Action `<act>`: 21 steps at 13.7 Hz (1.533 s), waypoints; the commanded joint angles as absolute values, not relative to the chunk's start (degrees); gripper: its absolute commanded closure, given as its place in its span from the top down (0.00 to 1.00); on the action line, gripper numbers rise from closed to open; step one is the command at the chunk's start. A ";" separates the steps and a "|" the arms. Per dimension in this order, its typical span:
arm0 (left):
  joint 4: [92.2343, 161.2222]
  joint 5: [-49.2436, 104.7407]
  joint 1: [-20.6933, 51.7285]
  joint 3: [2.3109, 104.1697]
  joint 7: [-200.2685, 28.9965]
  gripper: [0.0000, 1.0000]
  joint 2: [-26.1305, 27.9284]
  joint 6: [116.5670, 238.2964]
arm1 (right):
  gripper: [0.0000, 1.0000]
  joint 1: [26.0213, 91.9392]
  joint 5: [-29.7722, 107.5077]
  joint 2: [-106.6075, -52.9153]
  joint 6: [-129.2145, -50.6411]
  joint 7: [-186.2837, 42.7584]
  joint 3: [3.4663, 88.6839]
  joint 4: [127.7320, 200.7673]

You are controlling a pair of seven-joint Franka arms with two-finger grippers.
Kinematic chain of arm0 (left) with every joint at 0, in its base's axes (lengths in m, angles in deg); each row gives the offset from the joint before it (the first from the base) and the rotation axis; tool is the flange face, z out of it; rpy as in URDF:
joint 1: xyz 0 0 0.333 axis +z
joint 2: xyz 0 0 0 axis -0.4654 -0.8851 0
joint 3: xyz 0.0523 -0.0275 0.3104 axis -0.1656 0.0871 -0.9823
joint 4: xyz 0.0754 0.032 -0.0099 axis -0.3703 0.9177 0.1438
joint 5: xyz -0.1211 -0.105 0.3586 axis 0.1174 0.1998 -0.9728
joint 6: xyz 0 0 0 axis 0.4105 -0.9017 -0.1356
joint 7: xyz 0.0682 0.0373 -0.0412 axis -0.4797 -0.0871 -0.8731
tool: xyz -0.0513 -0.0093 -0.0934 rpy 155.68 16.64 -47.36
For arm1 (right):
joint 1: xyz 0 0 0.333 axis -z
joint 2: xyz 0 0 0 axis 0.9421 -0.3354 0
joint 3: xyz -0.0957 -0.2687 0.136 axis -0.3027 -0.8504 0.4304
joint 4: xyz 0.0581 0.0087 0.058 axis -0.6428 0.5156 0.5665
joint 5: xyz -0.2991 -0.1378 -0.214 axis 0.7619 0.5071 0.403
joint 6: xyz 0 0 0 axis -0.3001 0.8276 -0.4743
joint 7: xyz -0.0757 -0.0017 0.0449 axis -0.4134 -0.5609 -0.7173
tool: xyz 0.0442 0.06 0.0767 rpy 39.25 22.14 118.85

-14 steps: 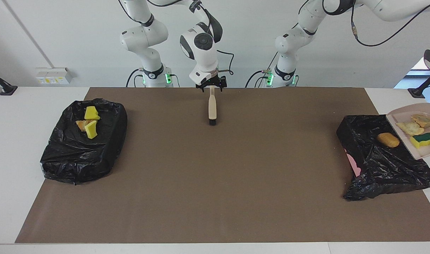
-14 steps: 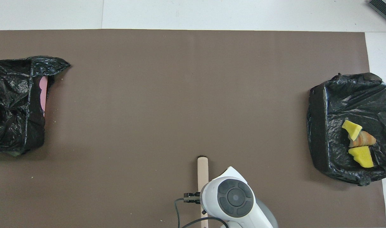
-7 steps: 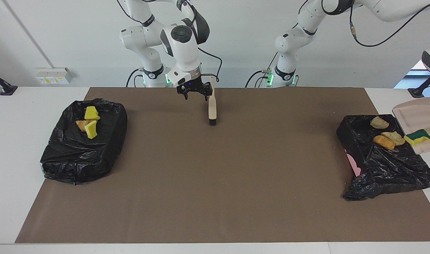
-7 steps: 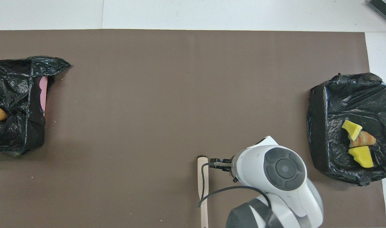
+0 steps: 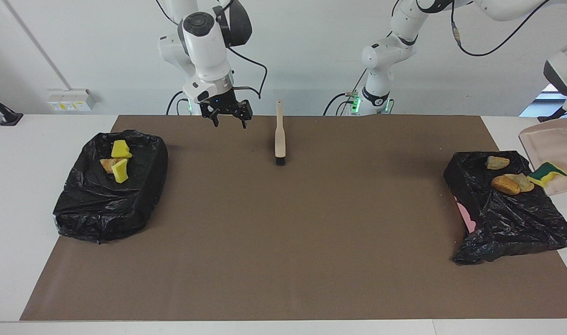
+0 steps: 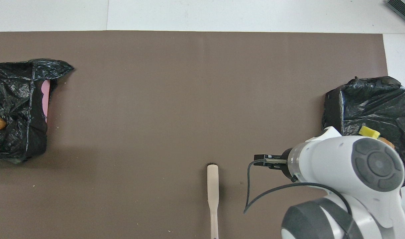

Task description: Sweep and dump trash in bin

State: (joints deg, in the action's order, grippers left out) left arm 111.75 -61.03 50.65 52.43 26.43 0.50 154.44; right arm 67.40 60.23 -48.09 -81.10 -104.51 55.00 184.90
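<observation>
Left gripper out of both views; dustpan (image 5: 554,149) it carries is cut by the facing view's edge. In the overhead view, right arm's wrist hides most scraps in the black-lined bin (image 6: 371,99). Brush (image 6: 213,196) handle end cut by bottom edge.

Counted two black bag-lined bins (image 5: 109,186) (image 5: 506,218), one at each end of the desk (image 5: 274,242). Seven trash scraps: two yellow sponge chunks (image 5: 120,149) (image 5: 120,171), one yellow-and-green sponge (image 5: 546,173), four tan or orange-brown bread-like lumps (image 5: 107,164) (image 5: 497,162) (image 5: 505,185) (image 5: 523,181). One beige brush (image 5: 280,139). One beige dustpan (image 5: 555,146). Two arms in view.
</observation>
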 commanded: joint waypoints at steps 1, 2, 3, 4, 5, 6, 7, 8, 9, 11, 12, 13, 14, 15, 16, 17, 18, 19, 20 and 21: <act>120.61 -66.02 48.22 51.88 20.61 0.00 6.47 153.40 | 1.00 70.40 61.46 -48.33 -79.47 -103.40 55.66 181.36; 120.89 -66.73 47.86 51.88 20.34 0.00 6.65 152.78 | 1.00 71.28 62.50 -48.77 -79.38 -103.23 55.66 180.04; 120.37 -66.73 47.34 51.88 20.51 0.00 6.57 152.43 | 1.00 72.33 64.17 -48.86 -79.29 -102.62 55.75 178.38; 119.58 -66.82 47.16 52.06 21.03 0.00 6.65 152.08 | 1.00 72.86 65.31 -49.39 -79.12 -101.39 55.58 176.97; 118.70 -66.04 47.07 52.49 21.21 0.00 7.17 150.25 | 1.00 74.00 65.76 -49.83 -78.51 -100.16 55.23 175.65; 118.26 -64.90 46.64 53.11 21.04 0.00 7.96 148.23 | 1.00 74.62 66.46 -50.35 -77.72 -98.85 55.14 174.33; 118.17 -62.54 46.20 53.46 20.95 0.00 9.02 147.95 | 1.00 74.36 67.17 -50.53 -76.75 -97.96 54.09 173.01; 118.08 -59.91 46.10 53.55 20.60 0.00 9.72 147.94 | 1.00 73.32 68.56 -50.71 -76.05 -97.61 51.82 171.87; 117.99 -57.88 45.84 53.55 20.25 0.00 10.08 147.94 | 1.00 72.00 70.06 -52.19 -76.04 -96.91 49.36 170.20; 117.12 -52.26 44.87 53.55 16.49 0.00 9.99 147.68 | 1.00 67.71 71.65 -53.61 -75.87 -95.33 42.17 166.43; 117.20 -48.84 43.74 53.55 14.21 0.00 10.25 146.99 | 1.00 65.07 71.74 -55.44 -75.60 -93.75 37.78 163.97; 117.63 -46.11 42.08 53.55 12.44 0.00 10.95 144.63 | 1.00 64.70 71.83 -56.85 -74.21 -91.82 35.90 161.33; 117.55 -44.17 40.49 53.64 9.47 0.00 10.96 141.91 | 1.00 65.21 71.83 -58.95 -71.76 -89.54 35.71 158.44; 117.72 -42.06 38.83 53.64 5.96 0.00 11.13 139.88 | 1.00 65.65 71.74 -61.41 -69.12 -87.95 35.36 155.28; 117.99 -38.82 37.16 53.81 2.61 0.00 11.40 138.03 | 1.00 66.09 71.57 -63.35 -67.36 -86.89 35.18 152.02; 118.34 -35.39 35.75 53.73 0.14 0.00 11.66 136.97 | 1.00 66.10 71.39 -64.41 -66.73 -85.92 35.10 149.99; 118.86 -33.01 34.34 53.73 -1.36 0.00 12.01 136.52 | 1.00 65.92 71.22 -64.16 -66.72 -85.30 34.66 150.06; 119.82 -32.03 32.93 53.73 -3.20 0.00 12.62 136.52 | 1.00 65.75 70.78 -63.37 -66.46 -85.30 33.87 151.19; 120.36 -31.06 31.79 53.73 -6.27 0.00 12.89 136.43 | 1.00 65.83 70.78 -61.71 -66.29 -85.12 33.60 153.64; 120.45 -28.96 31.08 53.73 -9.69 0.00 12.89 135.39 | 1.00 65.92 70.69 -60.56 -66.89 -84.69 33.51 155.49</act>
State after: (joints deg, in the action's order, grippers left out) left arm 118.36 -32.06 33.10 54.70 -4.68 10.63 136.78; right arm 65.88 70.81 -62.77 -67.36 -86.90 34.30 153.05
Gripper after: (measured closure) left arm 0.678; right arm 0.000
